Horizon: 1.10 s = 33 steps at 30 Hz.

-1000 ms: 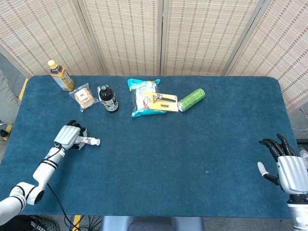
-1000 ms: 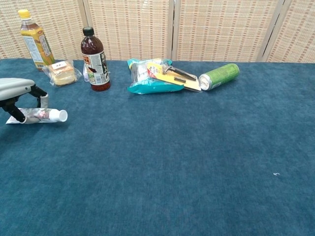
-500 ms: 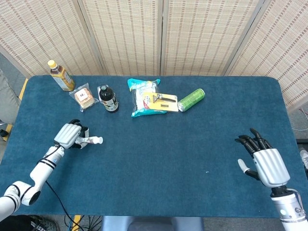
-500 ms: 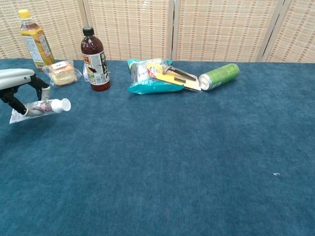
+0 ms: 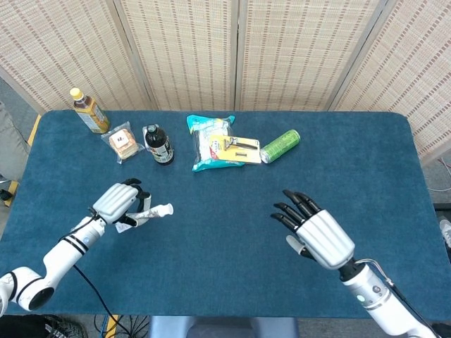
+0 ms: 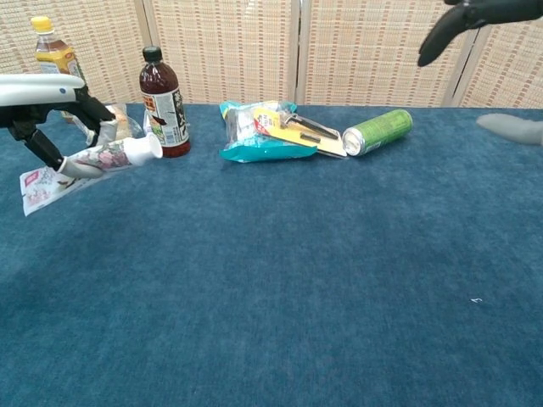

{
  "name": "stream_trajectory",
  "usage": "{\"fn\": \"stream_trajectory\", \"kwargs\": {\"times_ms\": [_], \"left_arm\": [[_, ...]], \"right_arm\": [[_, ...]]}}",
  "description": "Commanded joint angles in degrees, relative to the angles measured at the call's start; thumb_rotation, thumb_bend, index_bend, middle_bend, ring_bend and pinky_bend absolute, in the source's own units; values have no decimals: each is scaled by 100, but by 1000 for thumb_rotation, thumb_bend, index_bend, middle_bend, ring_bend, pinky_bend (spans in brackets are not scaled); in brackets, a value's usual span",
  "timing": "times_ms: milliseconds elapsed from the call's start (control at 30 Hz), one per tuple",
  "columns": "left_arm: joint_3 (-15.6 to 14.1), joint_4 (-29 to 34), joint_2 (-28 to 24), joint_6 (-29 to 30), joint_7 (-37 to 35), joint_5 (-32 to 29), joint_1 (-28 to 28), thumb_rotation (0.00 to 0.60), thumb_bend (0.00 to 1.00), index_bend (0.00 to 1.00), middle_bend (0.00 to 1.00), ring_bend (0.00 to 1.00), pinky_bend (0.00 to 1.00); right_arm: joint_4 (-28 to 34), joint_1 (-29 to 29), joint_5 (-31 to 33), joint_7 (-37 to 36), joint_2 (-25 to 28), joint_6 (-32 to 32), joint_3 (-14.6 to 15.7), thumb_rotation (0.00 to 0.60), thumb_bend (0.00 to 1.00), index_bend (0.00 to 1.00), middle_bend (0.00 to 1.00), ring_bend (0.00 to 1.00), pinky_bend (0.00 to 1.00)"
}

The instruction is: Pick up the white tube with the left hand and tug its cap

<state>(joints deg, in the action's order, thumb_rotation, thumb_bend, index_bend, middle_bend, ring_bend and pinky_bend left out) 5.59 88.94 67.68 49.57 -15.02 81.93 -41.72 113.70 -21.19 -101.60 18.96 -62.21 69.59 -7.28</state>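
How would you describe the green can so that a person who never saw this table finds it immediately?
Look along the far edge of the blue table, where a row of items lies. At the right end of that row, just right of the teal snack bag, is the green can. It alone is green and lies on its side.

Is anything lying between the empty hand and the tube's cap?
No, only bare blue table between right hand and cap, seen from the head view.

Deep teal surface [image 5: 225, 232]; white tube [image 6: 85, 165] with floral print and white cap [image 6: 146, 149]; green can [image 5: 280, 146]; dark bottle [image 6: 165, 103]; yellow-capped amber bottle [image 5: 88, 110]; silver hands with black fingers [image 5: 294, 208].
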Motion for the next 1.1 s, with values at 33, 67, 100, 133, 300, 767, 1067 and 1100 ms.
{"fn": "stream_trajectory", "kwargs": {"times_ms": [33, 67, 100, 133, 300, 767, 1067, 1100], "left_arm": [[157, 750, -466, -353, 145, -217, -216, 600, 429, 621, 677, 390, 138], [181, 863, -509, -395, 148, -245, -248, 600, 429, 620, 677, 390, 138], [205, 967, -546, -438, 140, -271, -279, 600, 429, 620, 677, 390, 138], [235, 1095, -590, -501, 111, -305, -320, 600, 429, 619, 676, 390, 138], [357, 1453, -710, -841, -137, -458, -522, 600, 431, 618, 676, 390, 138], [628, 1486, -559, -1553, -498, -930, -1040, 600, 449, 615, 674, 390, 140], [726, 1434, -509, -1783, -628, -1144, -1211, 600, 450, 614, 675, 390, 139], [732, 1431, -510, -1804, -640, -1164, -1223, 600, 450, 614, 675, 390, 139]], "right_arm": [[5, -228, -87, 249, -239, -191, -104, 600, 305, 306, 201, 8, 96], [6, -282, -96, 313, -302, -232, -121, 600, 305, 309, 196, 2, 82], [5, -334, -104, 379, -362, -272, -137, 600, 305, 309, 191, 0, 74], [-6, -398, -113, 468, -447, -305, -167, 600, 305, 309, 183, 0, 67], [-103, -597, -186, 851, -797, -337, -256, 600, 303, 318, 142, 0, 7], [-565, -956, -205, 1280, -1632, -416, -230, 600, 301, 333, 65, 0, 0], [-789, -1170, -10, 1444, -1962, -565, -252, 600, 301, 333, 49, 0, 0], [-811, -1187, -1, 1464, -1988, -567, -254, 600, 301, 333, 48, 0, 0]]}}
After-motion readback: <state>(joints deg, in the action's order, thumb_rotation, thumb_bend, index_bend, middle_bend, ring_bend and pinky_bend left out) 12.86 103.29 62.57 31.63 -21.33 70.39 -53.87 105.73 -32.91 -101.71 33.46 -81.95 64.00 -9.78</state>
